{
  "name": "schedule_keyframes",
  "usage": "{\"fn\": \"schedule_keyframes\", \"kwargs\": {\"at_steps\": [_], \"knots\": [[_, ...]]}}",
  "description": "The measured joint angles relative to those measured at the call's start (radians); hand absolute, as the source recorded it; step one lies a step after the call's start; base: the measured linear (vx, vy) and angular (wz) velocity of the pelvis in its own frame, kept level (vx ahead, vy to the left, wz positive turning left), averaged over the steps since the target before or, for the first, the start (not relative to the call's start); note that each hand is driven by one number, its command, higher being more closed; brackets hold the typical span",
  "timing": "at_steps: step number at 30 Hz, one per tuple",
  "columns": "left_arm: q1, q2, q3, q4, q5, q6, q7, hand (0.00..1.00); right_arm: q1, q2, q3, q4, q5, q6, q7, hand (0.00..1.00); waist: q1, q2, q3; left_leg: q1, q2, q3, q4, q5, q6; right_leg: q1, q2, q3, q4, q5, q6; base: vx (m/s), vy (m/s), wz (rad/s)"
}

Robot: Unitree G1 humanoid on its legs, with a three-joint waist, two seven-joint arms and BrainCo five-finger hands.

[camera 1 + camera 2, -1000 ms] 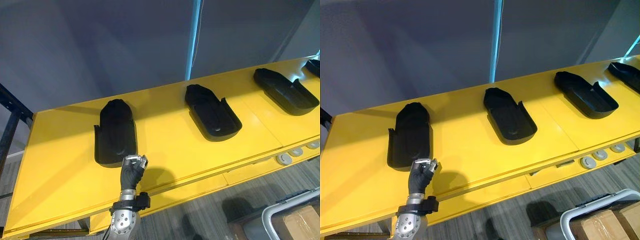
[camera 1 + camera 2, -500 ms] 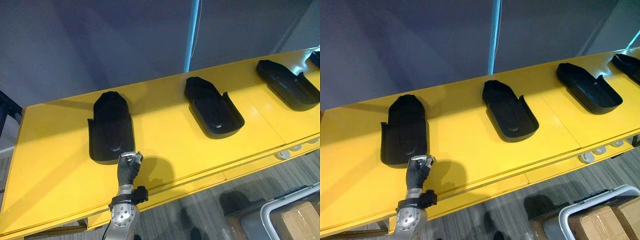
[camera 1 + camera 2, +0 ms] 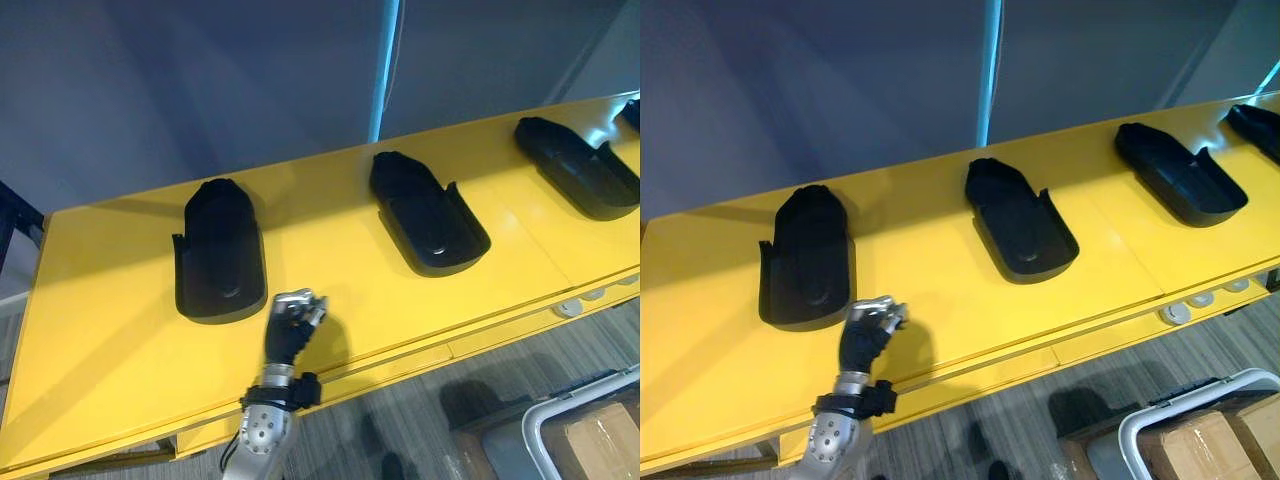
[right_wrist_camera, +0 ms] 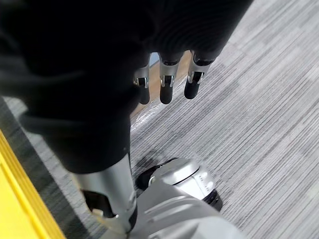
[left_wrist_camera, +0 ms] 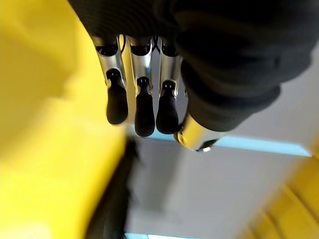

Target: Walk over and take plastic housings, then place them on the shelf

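Note:
Several black plastic housings lie in a row on the yellow shelf (image 3: 100,330): the left one (image 3: 220,252), a middle one (image 3: 428,212), one to the right (image 3: 578,165) and another at the far right edge (image 3: 1255,125). My left hand (image 3: 293,325) hovers over the shelf's front part, just right of the left housing's near end and apart from it. Its fingers (image 5: 144,109) are loosely stretched and hold nothing. My right hand (image 4: 167,84) hangs over the grey floor with straight fingers, empty.
A grey wall with a pale blue vertical strip (image 3: 385,60) backs the shelf. A white-framed cart with a cardboard box (image 3: 590,440) stands on the floor at the lower right. Small grey discs (image 3: 1178,313) sit under the shelf's front edge.
My left hand was curled at the left housing's near end. It has drawn right, clear of the housing, and its fingers have loosened. The housing stays on the shelf.

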Motion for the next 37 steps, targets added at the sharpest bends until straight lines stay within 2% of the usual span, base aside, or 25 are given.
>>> {"fn": "schedule_keyframes", "kwargs": {"at_steps": [1, 2, 4, 7, 9, 11, 12, 13, 14, 15, 16, 17, 18, 19, 21, 23, 24, 25, 26, 27, 29, 30, 32, 34, 37], "knots": [[0.003, -0.001, -0.003, -0.01, 0.0, -0.012, -0.013, 0.0, -0.003, -0.005, 0.009, 0.001, 0.001, 0.0, 0.001, 0.0, 0.004, -0.001, 0.0, -0.001, 0.004, -0.043, 0.077, -0.057, -0.003, 0.0, 0.006, 0.033, 0.022, -0.009, -0.002, 0.04, 0.001, -1.2], [0.011, -0.005, -0.023, -0.014, 0.0, -0.03, -0.019, 0.0, -0.006, -0.012, 0.01, -0.002, 0.001, 0.0, 0.006, 0.0, 0.016, 0.009, -0.005, -0.016, 0.017, -0.168, 0.185, -0.142, -0.008, -0.003, 0.03, 0.086, 0.037, -0.012, -0.002, 0.03, 0.008, -1.15], [0.011, -0.01, -0.051, -0.009, -0.003, -0.033, -0.033, 0.0, -0.006, -0.019, 0.01, -0.025, 0.001, 0.001, 0.007, 0.0, 0.018, 0.031, -0.019, -0.032, 0.029, -0.31, 0.321, -0.248, -0.019, -0.007, 0.067, 0.154, 0.058, -0.013, 0.0, -0.03, 0.108, -1.37], [0.012, -0.032, -0.08, -0.008, -0.018, -0.032, -0.041, 0.0, 0.004, -0.017, 0.054, -0.092, 0.018, 0.003, 0.007, 0.0, 0.043, 0.032, -0.045, -0.023, 0.007, -0.514, 0.494, -0.394, -0.035, -0.063, 0.141, 0.314, 0.156, -0.04, 0.023, -0.13, 0.23, -1.61], [0.009, -0.054, -0.084, 0.002, -0.019, -0.032, -0.041, 0.0, 0.036, 0.001, 0.067, -0.148, 0.043, 0.003, 0.008, 0.0, 0.043, 0.02, -0.055, -0.007, -0.039, -0.592, 0.549, -0.473, -0.005, -0.099, 0.156, 0.382, 0.217, -0.063, 0.049, -0.18, 0.285, -1.11], [0.003, -0.066, -0.077, 0.034, -0.018, -0.034, -0.04, 0.0, 0.061, 0.025, 0.066, -0.189, 0.08, 0.002, 0.008, 0.0, 0.045, -0.009, -0.057, 0.018, -0.095, -0.561, 0.576, -0.536, 0.056, -0.124, 0.144, 0.46, 0.24, -0.056, 0.068, -0.22, 0.326, -0.87], [-0.001, -0.068, -0.071, 0.054, -0.017, -0.034, -0.036, 0.0, 0.07, 0.036, 0.064, -0.205, 0.082, 0.0, 0.007, 0.0, 0.049, -0.022, -0.057, 0.02, -0.108, -0.522, 0.585, -0.54, 0.065, -0.126, 0.138, 0.494, 0.233, -0.043, 0.066, -0.29, 0.398, -1.56], [0.001, -0.075, -0.063, 0.086, -0.016, -0.03, -0.031, 0.0, 0.076, 0.044, 0.059, -0.224, 0.083, -0.003, 0.007, 0.0, 0.058, -0.032, -0.058, 0.034, -0.115, -0.437, 0.589, -0.542, 0.087, -0.138, 0.136, 0.497, 0.211, 0.031, 0.044, -0.25, 0.316, -2.06], [-0.003, -0.08, -0.054, 0.106, -0.015, -0.028, -0.029, 0.0, 0.076, 0.048, 0.055, -0.238, 0.083, -0.006, 0.007, 0.0, 0.057, -0.03, -0.059, 0.041, -0.105, -0.345, 0.583, -0.53, 0.109, -0.159, 0.122, 0.371, 0.147, 0.159, -0.02, -0.24, 0.297, -2.18], [-0.012, -0.082, -0.054, 0.12, -0.014, -0.026, -0.029, 0.0, 0.075, 0.052, 0.043, -0.238, 0.083, -0.008, 0.007, 0.0, 0.06, -0.029, -0.061, 0.04, -0.093, -0.296, 0.57, -0.516, 0.13, -0.155, 0.108, 0.287, 0.092, 0.213, -0.05, -0.23, 0.24, -2.4], [-0.024, -0.082, -0.044, 0.13, 0.001, -0.023, -0.03, 0.0, 0.068, 0.067, 0.017, -0.229, 0.083, -0.007, 0.005, 0.0, 0.073, -0.047, -0.056, 0.063, -0.093, -0.188, 0.529, -0.488, 0.14, -0.178, 0.08, 0.053, 0.143, 0.199, -0.084, -0.19, 0.158, -2.09], [-0.025, -0.083, -0.033, 0.131, 0.005, -0.023, -0.029, 0.0, 0.077, 0.074, 0.005, -0.226, 0.082, -0.006, 0.004, 0.0, 0.074, -0.05, -0.058, 0.073, -0.083, -0.12, 0.512, -0.474, 0.145, -0.191, 0.069, -0.083, 0.217, 0.137, -0.09, -0.27, 0.185, -2.25], [-0.037, -0.084, -0.025, 0.133, 0.004, -0.022, -0.027, 0.0, 0.089, 0.072, 0.005, -0.221, 0.08, -0.006, 0.004, 0.0, 0.064, -0.05, -0.059, 0.076, -0.063, -0.059, 0.503, -0.46, 0.148, -0.204, 0.069, -0.153, 0.328, 0.055, -0.124, -0.22, 0.121, -1.67], [-0.045, -0.084, -0.022, 0.137, 0.004, -0.022, -0.027, 0.0, 0.1, 0.072, 0.005, -0.211, 0.073, -0.001, 0.003, 0.0, 0.062, -0.05, -0.061, 0.085, -0.049, -0.019, 0.488, -0.447, 0.143, -0.207, 0.064, -0.181, 0.415, -0.008, -0.128, -0.2, 0.084, -1.28], [-0.045, -0.084, -0.013, 0.146, 0.004, -0.021, -0.027, 0.0, 0.115, 0.071, 0.006, -0.205, 0.064, 0.003, -0.001, 0.0, 0.067, -0.05, -0.065, 0.122, -0.018, 0.061, 0.45, -0.421, 0.125, -0.175, 0.03, -0.243, 0.555, -0.113, -0.113, -0.09, -0.038, -1.2], [-0.041, -0.087, 0.013, 0.155, 0.002, -0.012, -0.027, 0.0, 0.129, 0.071, 0.007, -0.187, 0.037, 0.007, -0.008, 0.0, 0.081, -0.056, -0.095, 0.161, 0.009, 0.144, 0.408, -0.401, 0.096, -0.106, -0.047, -0.298, 0.623, -0.177, -0.093, -0.04, -0.133, -1.27], [-0.04, -0.088, 0.023, 0.166, 0.002, -0.012, -0.026, 0.0, 0.137, 0.073, 0.007, -0.182, 0.034, 0.008, -0.011, 0.0, 0.084, -0.061, -0.114, 0.162, 0.017, 0.165, 0.402, -0.394, 0.084, -0.078, -0.075, -0.302, 0.617, -0.199, -0.085, 0.03, -0.223, -0.97], [-0.045, -0.089, 0.046, 0.202, 0.004, -0.013, -0.026, 0.0, 0.14, 0.078, 0.004, -0.167, 0.034, 0.01, -0.017, 0.0, 0.08, -0.079, -0.131, 0.158, 0.021, 0.17, 0.4, -0.396, 0.071, -0.049, -0.082, -0.297, 0.56, -0.232, -0.046, 0.06, -0.31, -0.53], [-0.049, -0.083, 0.061, 0.268, 0.005, -0.012, -0.025, 0.0, 0.148, 0.084, -0.005, -0.147, 0.032, 0.011, -0.016, 0.0, 0.075, -0.089, -0.144, 0.153, 0.006, 0.155, 0.388, -0.396, 0.063, -0.02, -0.067, -0.307, 0.482, -0.254, -0.047, 0.07, -0.364, -0.67], [-0.051, -0.088, 0.091, 0.392, 0.023, 0.001, -0.027, 0.0, 0.137, 0.071, -0.028, -0.12, 0.03, 0.012, -0.016, 0.0, 0.089, -0.07, -0.161, 0.159, -0.041, 0.081, 0.32, -0.38, 0.078, 0.022, -0.029, -0.284, 0.352, -0.253, -0.074, 0.03, -0.277, -0.69], [-0.037, -0.093, 0.164, 0.546, 0.044, 0.041, -0.024, 0.0, 0.108, 0.054, -0.048, -0.082, 0.03, 0.017, -0.015, 0.0, 0.074, -0.045, -0.17, 0.18, -0.047, 0.029, 0.245, -0.342, 0.106, 0.054, 0.03, -0.259, 0.236, -0.194, -0.095, 0.0, -0.153, -0.68], [-0.033, -0.093, 0.183, 0.587, 0.044, 0.052, -0.021, 0.0, 0.103, 0.055, -0.051, -0.069, 0.029, 0.018, -0.016, 0.0, 0.074, -0.046, -0.179, 0.179, -0.044, 0.025, 0.227, -0.333, 0.103, 0.06, 0.044, -0.256, 0.199, -0.176, -0.102, 0.01, -0.148, -0.45], [-0.029, -0.089, 0.277, 0.768, 0.077, 0.066, -0.018, 0.0, 0.084, 0.052, -0.066, -0.032, 0.015, 0.02, -0.018, 0.0, 0.075, -0.04, -0.198, 0.173, -0.023, 0.019, 0.181, -0.285, 0.081, 0.109, 0.1, -0.237, 0.012, -0.068, -0.116, 0.07, -0.123, -0.38], [-0.034, -0.073, 0.367, 0.944, 0.091, 0.09, -0.016, 0.0, 0.071, 0.043, -0.071, -0.019, -0.01, 0.02, -0.017, 0.0, 0.077, -0.04, -0.198, 0.174, -0.024, 0.022, 0.161, -0.269, 0.06, 0.145, 0.114, -0.218, -0.095, -0.005, -0.121, 0.09, -0.039, -0.35], [-0.037, -0.03, 0.486, 1.237, 0.092, 0.134, -0.016, 0.0, 0.048, 0.04, -0.074, -0.015, -0.043, 0.021, -0.017, 0.0, 0.074, -0.037, -0.195, 0.184, -0.032, 0.004, 0.16, -0.26, 0.055, 0.163, 0.11, -0.219, -0.112, 0.004, -0.12, 0.06, 0.008, -0.05]]}}
